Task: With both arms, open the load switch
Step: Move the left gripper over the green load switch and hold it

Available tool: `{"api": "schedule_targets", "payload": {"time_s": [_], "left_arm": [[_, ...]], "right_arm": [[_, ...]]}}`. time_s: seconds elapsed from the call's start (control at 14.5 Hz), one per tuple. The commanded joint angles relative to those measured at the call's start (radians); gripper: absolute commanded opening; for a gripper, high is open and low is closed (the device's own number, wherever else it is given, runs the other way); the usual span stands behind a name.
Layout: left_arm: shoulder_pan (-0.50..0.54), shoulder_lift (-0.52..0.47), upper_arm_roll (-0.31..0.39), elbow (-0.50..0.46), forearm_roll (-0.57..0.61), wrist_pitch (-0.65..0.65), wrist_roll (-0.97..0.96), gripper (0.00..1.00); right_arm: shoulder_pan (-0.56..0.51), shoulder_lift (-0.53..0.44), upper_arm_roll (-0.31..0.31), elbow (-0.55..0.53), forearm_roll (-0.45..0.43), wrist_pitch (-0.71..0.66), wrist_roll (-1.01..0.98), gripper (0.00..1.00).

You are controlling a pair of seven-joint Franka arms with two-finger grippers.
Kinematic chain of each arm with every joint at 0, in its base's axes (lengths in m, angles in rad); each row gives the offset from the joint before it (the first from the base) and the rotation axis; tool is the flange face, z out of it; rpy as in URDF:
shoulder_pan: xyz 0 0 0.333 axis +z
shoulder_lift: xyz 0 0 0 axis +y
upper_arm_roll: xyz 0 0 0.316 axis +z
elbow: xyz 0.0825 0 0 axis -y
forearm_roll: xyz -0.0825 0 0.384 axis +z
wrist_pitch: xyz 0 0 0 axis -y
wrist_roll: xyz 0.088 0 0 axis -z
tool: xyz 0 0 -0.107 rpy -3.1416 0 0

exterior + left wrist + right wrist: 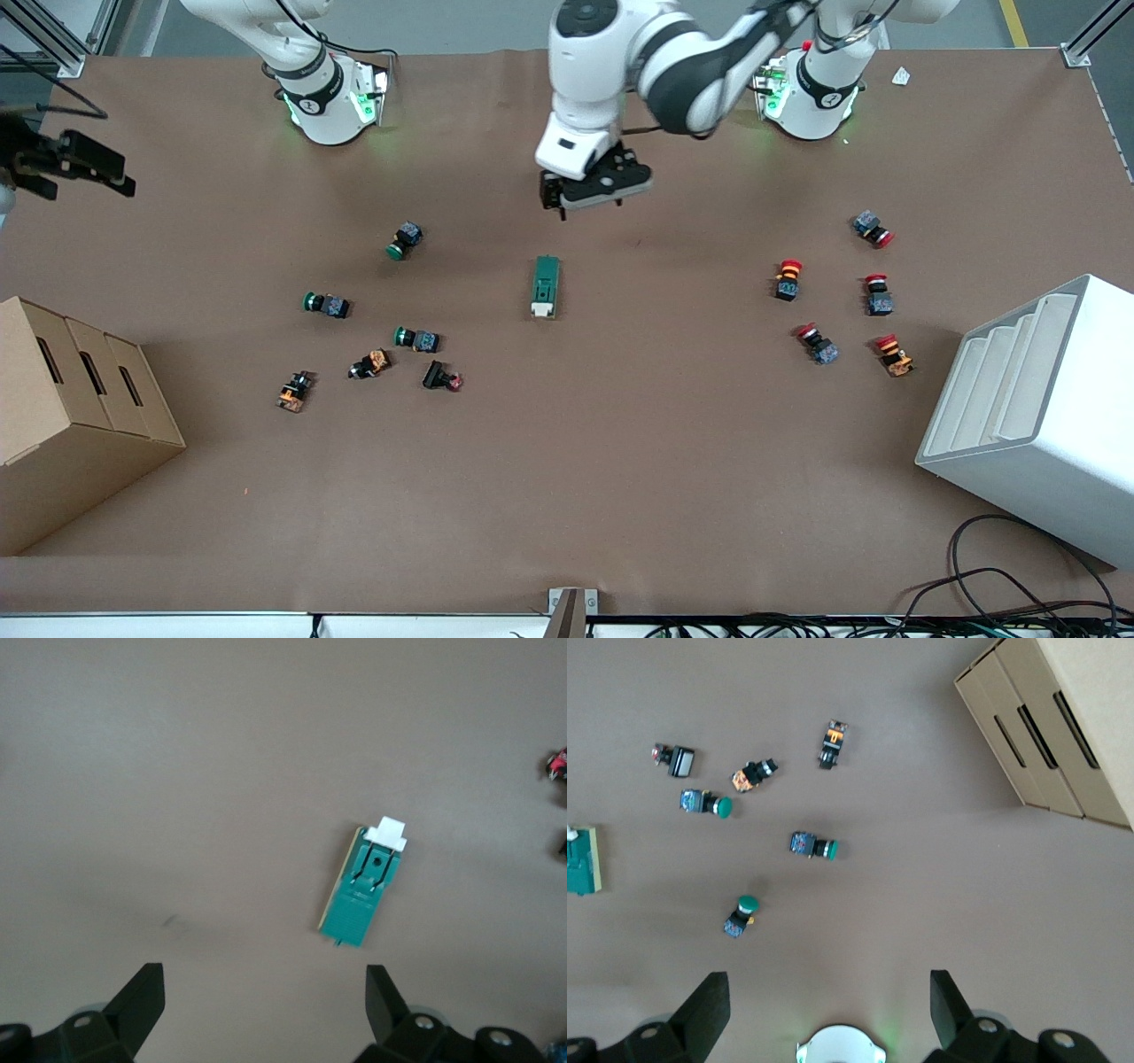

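The load switch (546,286) lies flat near the middle of the brown worktop (620,461), its white lever (541,308) at the end nearer the front camera; nothing touches it. The left end effector (592,193) hangs over the bare worktop between the arm bases and the switch, its fingers (142,999) spread apart with nothing between them; in the left wrist view the switch (365,884) lies just off the fingertips, not between them. The right end effector (66,164) is held over the edge of the worktop at the right arm's end, to one side of the cardboard boxes (75,416), fingers (707,1005) likewise apart and empty. Green-capped buttons (406,239) and orange-bodied parts (370,363) are scattered toward the right arm's end of the worktop; red-capped buttons (788,278) lie toward the left arm's end, near a white stepped bin (1036,416). Black cables (1019,585) trail at the worktop's near corner by the bin.
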Motion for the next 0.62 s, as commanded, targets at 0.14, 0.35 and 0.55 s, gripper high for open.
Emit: {"api": "schedule_targets", "payload": {"time_s": [0.14,0.35,0.55], "left_arm": [[-0.115,0.171,-0.002,0.020,0.372,0.044,-0.424,1.00],[-0.160,0.227,-0.002,0.013,0.549,0.041,-0.582,1.00],[-0.203,0.271,0.003,0.002,0.733,0.028,-0.714,1.00]], "right_arm": [[-0.024,0.122,0.005,0.001,-0.014,0.051,-0.014,1.00],[-0.022,0.149,0.005,0.005,-0.014,0.102,-0.012,1.00],[-0.013,0.191,0.006,-0.002,0.005,0.122,0.003,1.00]]}}
